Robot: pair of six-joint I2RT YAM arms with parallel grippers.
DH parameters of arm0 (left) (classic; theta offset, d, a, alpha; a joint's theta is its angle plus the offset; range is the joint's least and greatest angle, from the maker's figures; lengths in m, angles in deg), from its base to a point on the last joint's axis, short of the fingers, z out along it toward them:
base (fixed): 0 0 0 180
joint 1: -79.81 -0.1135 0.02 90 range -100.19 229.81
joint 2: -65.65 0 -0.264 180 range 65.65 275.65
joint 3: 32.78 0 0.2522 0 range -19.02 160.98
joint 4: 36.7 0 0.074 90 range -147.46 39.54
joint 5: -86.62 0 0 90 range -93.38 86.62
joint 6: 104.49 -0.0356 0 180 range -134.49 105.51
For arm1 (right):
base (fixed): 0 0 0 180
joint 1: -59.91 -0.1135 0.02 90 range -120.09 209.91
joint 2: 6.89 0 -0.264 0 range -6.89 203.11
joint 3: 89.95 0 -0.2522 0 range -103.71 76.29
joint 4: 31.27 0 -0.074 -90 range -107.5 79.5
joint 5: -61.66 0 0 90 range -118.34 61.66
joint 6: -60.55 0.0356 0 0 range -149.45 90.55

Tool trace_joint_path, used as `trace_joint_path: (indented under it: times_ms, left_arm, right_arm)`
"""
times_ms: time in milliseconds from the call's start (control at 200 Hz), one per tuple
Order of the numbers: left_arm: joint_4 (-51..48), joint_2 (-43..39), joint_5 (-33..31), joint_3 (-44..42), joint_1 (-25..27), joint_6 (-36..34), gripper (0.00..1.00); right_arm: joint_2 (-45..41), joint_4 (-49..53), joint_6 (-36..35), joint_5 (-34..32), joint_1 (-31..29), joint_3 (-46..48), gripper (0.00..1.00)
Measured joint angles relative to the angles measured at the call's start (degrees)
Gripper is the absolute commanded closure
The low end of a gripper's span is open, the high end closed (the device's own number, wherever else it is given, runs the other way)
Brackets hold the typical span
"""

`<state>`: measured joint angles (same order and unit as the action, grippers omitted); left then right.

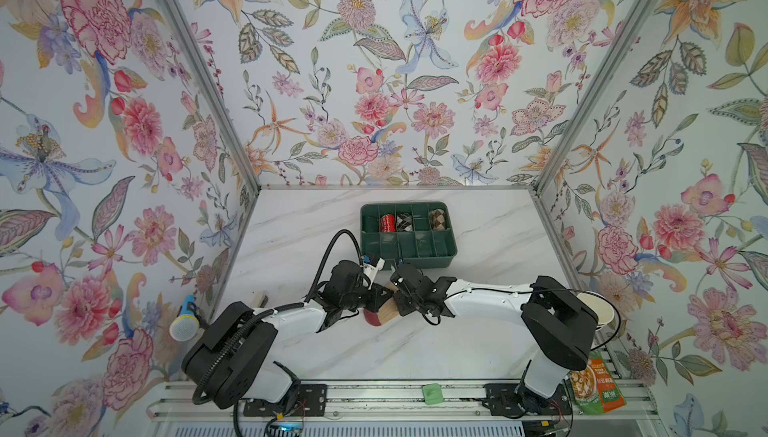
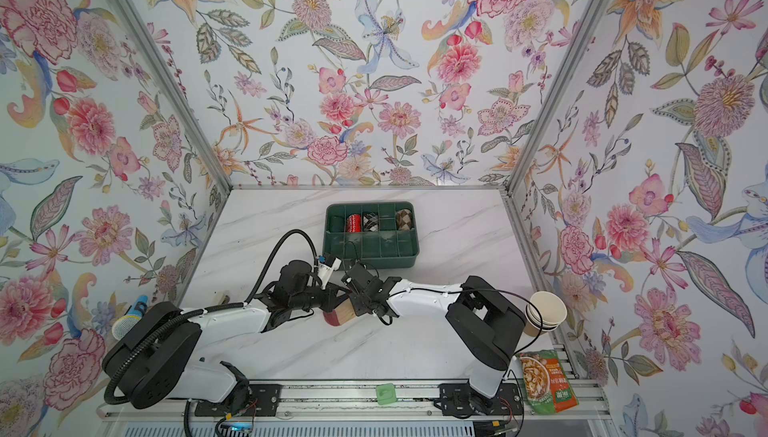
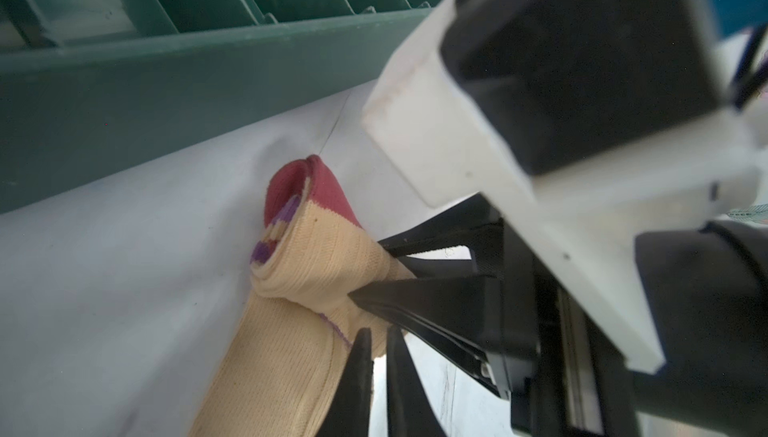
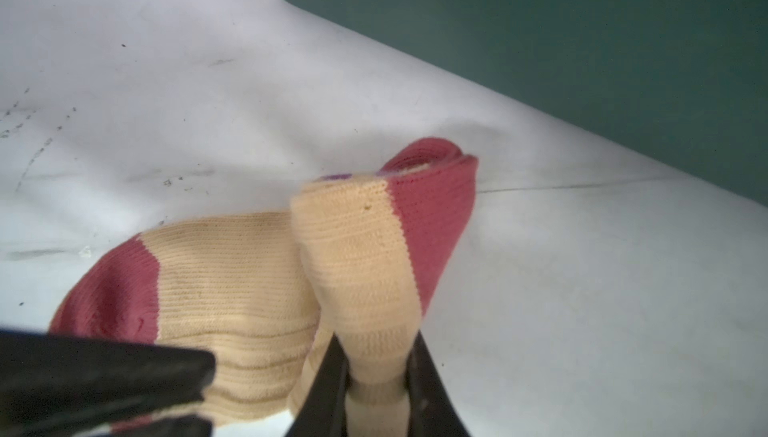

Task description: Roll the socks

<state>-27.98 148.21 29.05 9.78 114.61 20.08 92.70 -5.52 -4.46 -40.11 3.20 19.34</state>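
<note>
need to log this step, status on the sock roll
Left hand nearly shut but empty, just above the sock. Right hand clamped on the raised fold. Roll partly formed. Green tray close behind, not blocking.

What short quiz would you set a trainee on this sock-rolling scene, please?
1. True or false: the right claw is clamped on a fold of the cream-and-red sock.
2. Where is the red rolled sock? A) in the green divided tray; B) in the right claw; C) under the cream-and-red sock.
3. What pattern shows on the neighbouring roll, just right of it in a top view?

Key: 1 true; 2 A; 3 black-and-white diamonds.
</note>
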Motion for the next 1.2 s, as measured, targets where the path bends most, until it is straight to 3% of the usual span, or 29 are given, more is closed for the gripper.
trace_joint_path:
  times_ms: [651, 781, 891, 1201]
  left_arm:
    - [11.2, 7.8, -1.6, 1.1, 0.1, 4.1, 0.87]
    - [12.7, 10.5, -1.5, 1.4, 0.4, 4.5, 0.9]
    - [13.5, 12.0, -1.6, 1.8, 0.5, 5.0, 1.0]
    - [15.5, 14.9, -1.5, 2.1, 0.6, 4.9, 1.0]
  right_arm:
    - [0.0, -0.2, -0.8, -0.5, -1.1, 0.0, 0.93]
    - [0.0, -0.2, -0.9, -0.5, -1.1, 0.0, 0.93]
    - [0.0, -0.2, -1.1, -0.4, -1.1, 0.0, 0.92]
    - [0.0, 0.0, -1.3, 0.2, -1.1, 0.0, 0.89]
